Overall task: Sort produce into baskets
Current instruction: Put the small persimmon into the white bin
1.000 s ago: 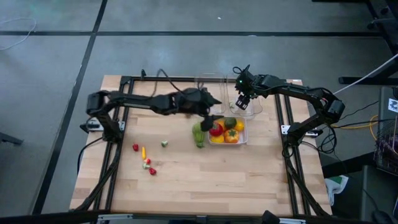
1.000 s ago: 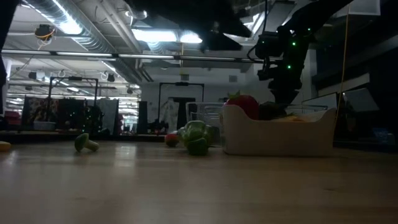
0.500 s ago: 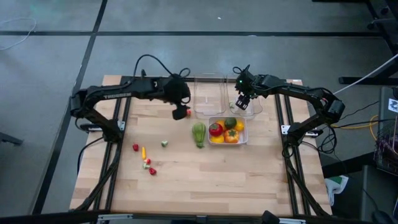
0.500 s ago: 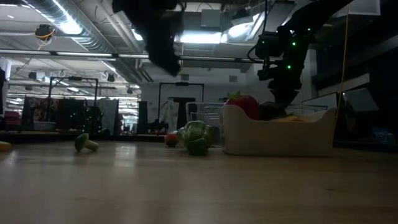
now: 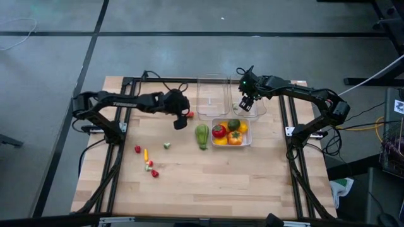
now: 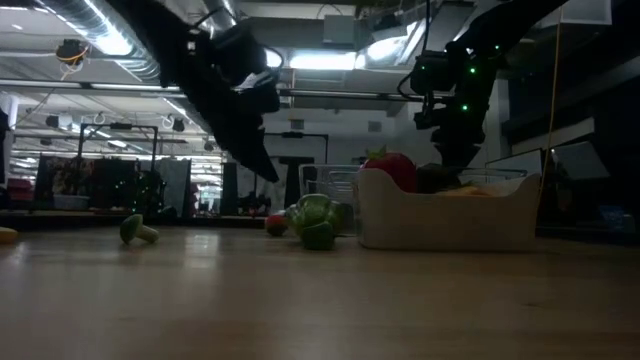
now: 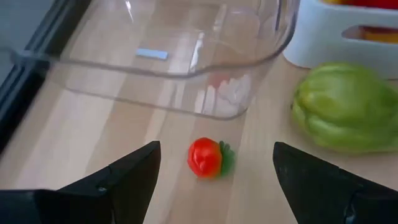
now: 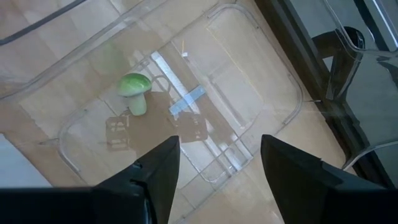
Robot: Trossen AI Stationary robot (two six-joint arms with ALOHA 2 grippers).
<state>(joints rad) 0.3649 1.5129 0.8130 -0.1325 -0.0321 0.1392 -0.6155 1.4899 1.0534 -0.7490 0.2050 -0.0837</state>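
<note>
The left wrist view alone shows a small red toy tomato [image 7: 205, 157] with a green stalk lying on the wooden table [image 7: 74, 143], between the left gripper [image 7: 214, 171]'s two spread fingers and just near of a clear basket [image 7: 186, 74]; nothing is held. Beside it lies the long green ribbed vegetable [image 7: 348, 109], which lies just left of the whitish basket [image 7: 336, 37]. From above, that tomato is only a red speck [image 5: 190, 115] at the gripper's tip, while the left arm reaches across from the left side of the table, bent at the elbow, its gripper [image 5: 180, 120] angled down toward the boards. The right wrist view reveals a tiny green mushroom [image 8: 134, 90] lying inside a second clear basket [image 8: 261, 106], with the right gripper [image 8: 217, 168] hanging straight above it, fingers parted and holding nothing. A pale label strip on that basket's floor carries no readable writing. The high view shows the right arm stretched from the right side toward the far baskets, and the whitish basket [image 5: 245, 141] filled with red, orange, yellow and green produce [image 5: 228, 132]. It also shows small loose pieces [image 5: 149, 162] scattered on the near left of the table. The low view adds another green mushroom [image 6: 137, 231] on the boards.
</note>
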